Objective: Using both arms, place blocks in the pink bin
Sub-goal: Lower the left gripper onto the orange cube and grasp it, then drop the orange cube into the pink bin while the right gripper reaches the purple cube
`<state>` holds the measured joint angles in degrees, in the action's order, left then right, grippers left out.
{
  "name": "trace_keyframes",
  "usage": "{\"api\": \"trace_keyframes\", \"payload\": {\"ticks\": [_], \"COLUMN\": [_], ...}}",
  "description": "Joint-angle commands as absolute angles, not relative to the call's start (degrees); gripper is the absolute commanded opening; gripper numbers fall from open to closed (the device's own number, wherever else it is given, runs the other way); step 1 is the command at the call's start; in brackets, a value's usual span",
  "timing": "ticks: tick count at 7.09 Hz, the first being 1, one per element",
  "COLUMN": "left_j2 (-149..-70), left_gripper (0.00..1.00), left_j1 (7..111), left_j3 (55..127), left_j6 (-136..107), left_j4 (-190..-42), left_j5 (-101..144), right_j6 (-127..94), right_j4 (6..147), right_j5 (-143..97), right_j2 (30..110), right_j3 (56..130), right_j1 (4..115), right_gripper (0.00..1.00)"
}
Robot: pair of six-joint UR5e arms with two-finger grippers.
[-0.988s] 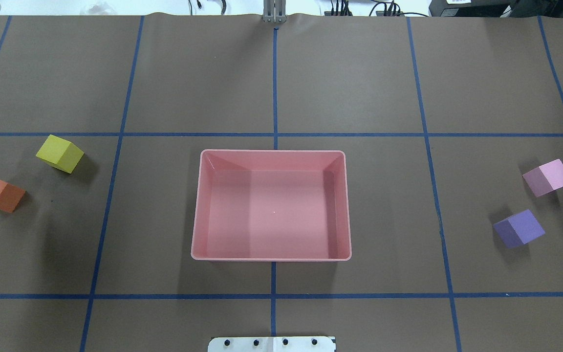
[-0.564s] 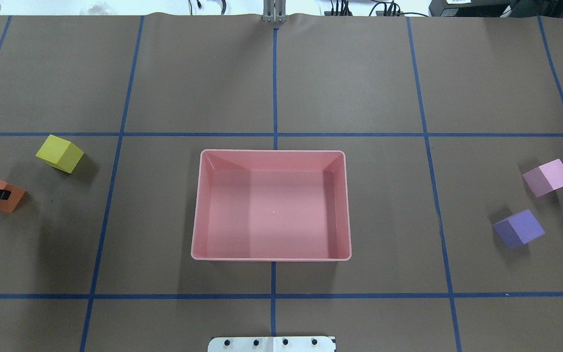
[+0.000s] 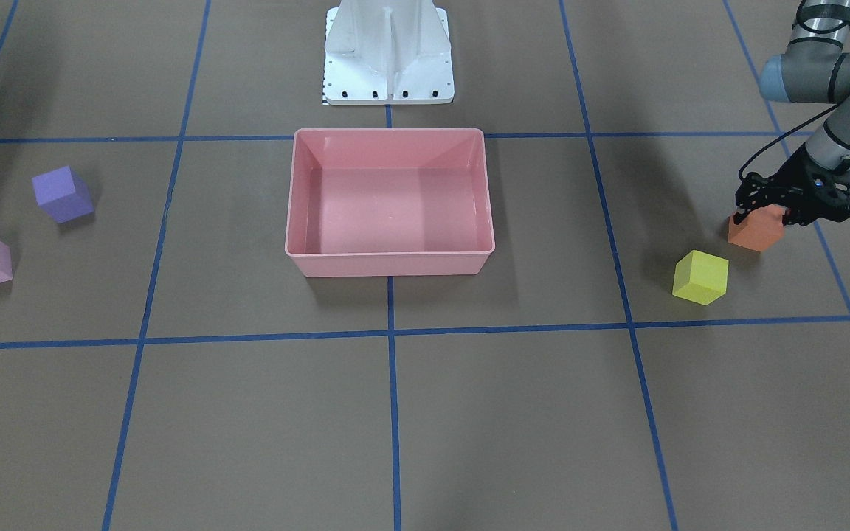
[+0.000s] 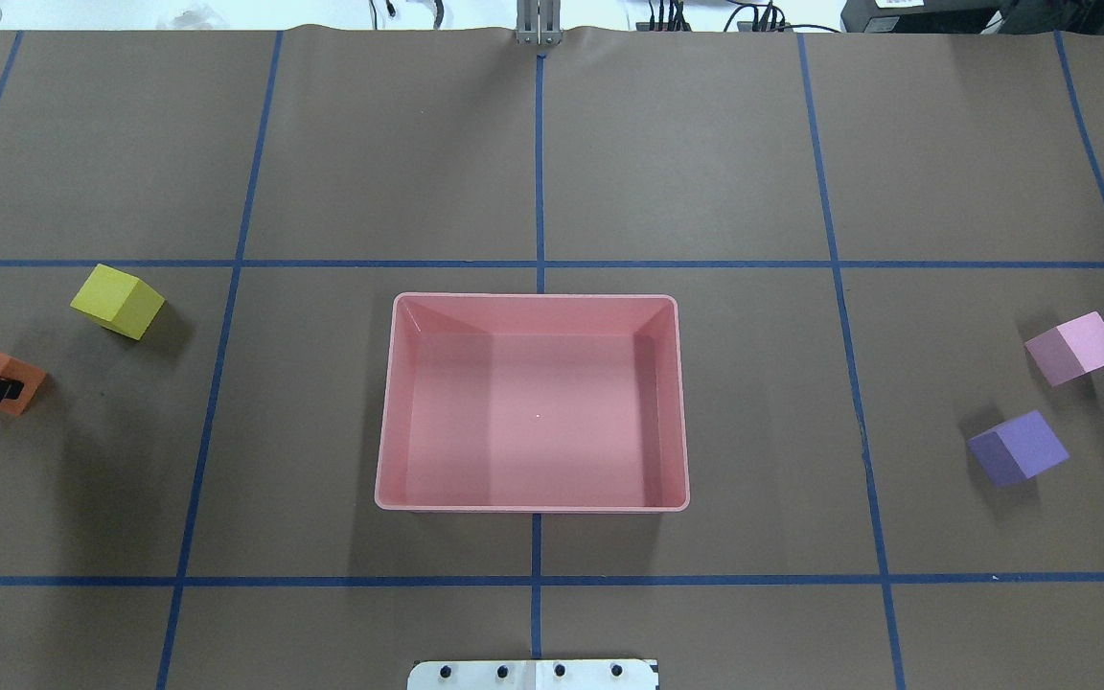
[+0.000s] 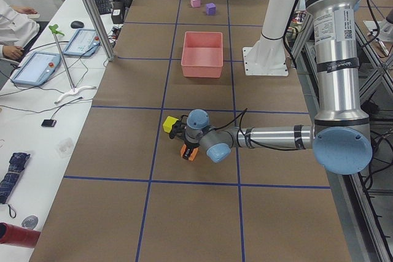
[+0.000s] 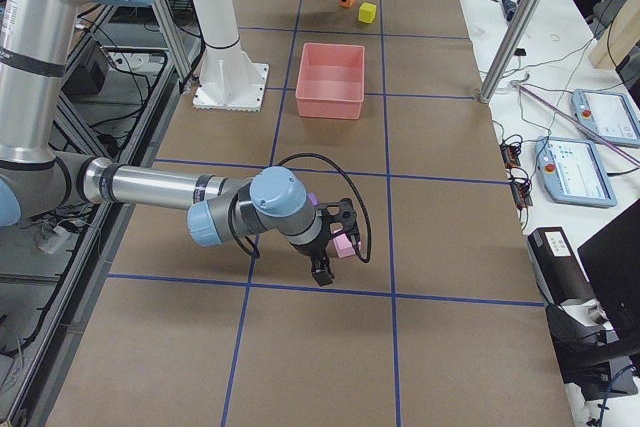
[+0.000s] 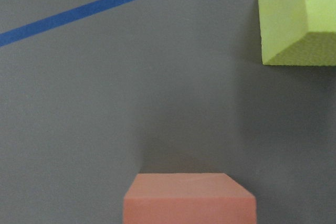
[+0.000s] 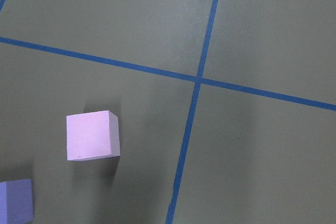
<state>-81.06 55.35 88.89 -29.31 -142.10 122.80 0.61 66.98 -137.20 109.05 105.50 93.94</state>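
Note:
The pink bin sits empty at the table's middle. My left gripper is low over the orange block, fingers open on either side of it; the block rests on the table and fills the bottom of the left wrist view. The yellow block lies just beside it. The light pink block and the purple block lie at the far right. My right gripper shows only in the exterior right view, hovering above the light pink block; it is open.
The white base pedestal stands behind the bin. Blue tape lines grid the brown table cover. Operators' tablets and cables lie on a side bench beyond the table's far edge.
My left gripper has moved down and slightly inward over the orange block, covering more of it in the overhead view. The blocks and the bin have not moved.

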Motion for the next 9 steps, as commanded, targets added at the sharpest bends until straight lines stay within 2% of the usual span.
{"api": "trace_keyframes", "payload": {"ticks": [1, 4, 7, 9], "left_j2": [-80.77, -83.83, -97.51, -111.73], "left_gripper": [0.10, 0.10, 0.09, 0.10], "left_j1": [56.24, 58.63, 50.05, 41.27], "left_j3": [95.40, 113.85, 115.05, 116.01], "left_j6": [-29.79, -36.70, -52.68, -60.35], "left_j4": [-140.04, -119.77, -113.66, -98.00], "left_j5": [128.45, 130.26, 125.27, 117.39], "right_j6": [0.53, -6.47, -24.22, -29.07], "right_j4": [67.06, 66.36, 55.66, 54.67], "right_j5": [-137.28, -137.11, -135.71, -135.27], "right_j2": [109.07, 108.37, 108.37, 108.37], "right_j3": [105.56, 106.08, 106.26, 107.92], "right_j1": [93.78, 89.93, 80.18, 77.18], "right_gripper": [1.00, 1.00, 1.00, 1.00]}}
